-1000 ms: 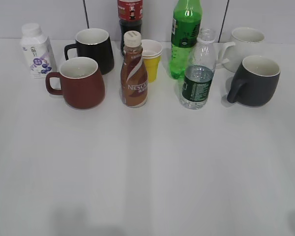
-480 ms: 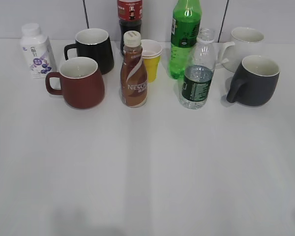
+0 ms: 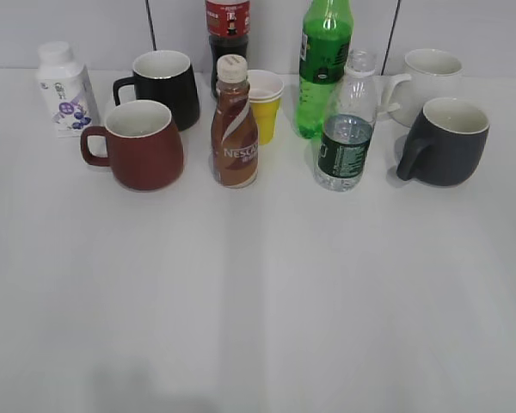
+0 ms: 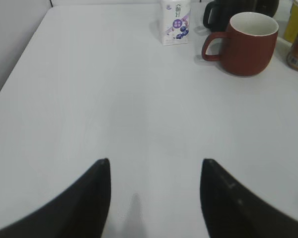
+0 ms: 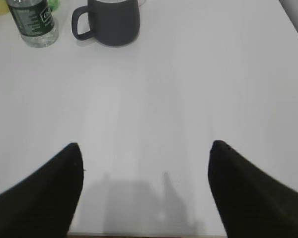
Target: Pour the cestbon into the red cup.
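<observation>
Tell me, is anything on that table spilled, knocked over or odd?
Nothing is spilled or tipped; every bottle and mug stands upright. The one oddity: the clear water bottle has no cap, while the brown coffee bottle beside the red mug is capped.

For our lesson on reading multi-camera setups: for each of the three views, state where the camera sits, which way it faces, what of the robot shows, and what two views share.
Exterior view: raised at the table's front, slanting down toward the back wall at the row of drinks and mugs; no robot part shows.
Left wrist view: on the left arm, facing forward over the table; open left gripper at bottom.
Right wrist view: on the right arm, facing forward; open right gripper at bottom.
Shared: red cup in exterior and left wrist views; cestbon in exterior and right wrist views.
</observation>
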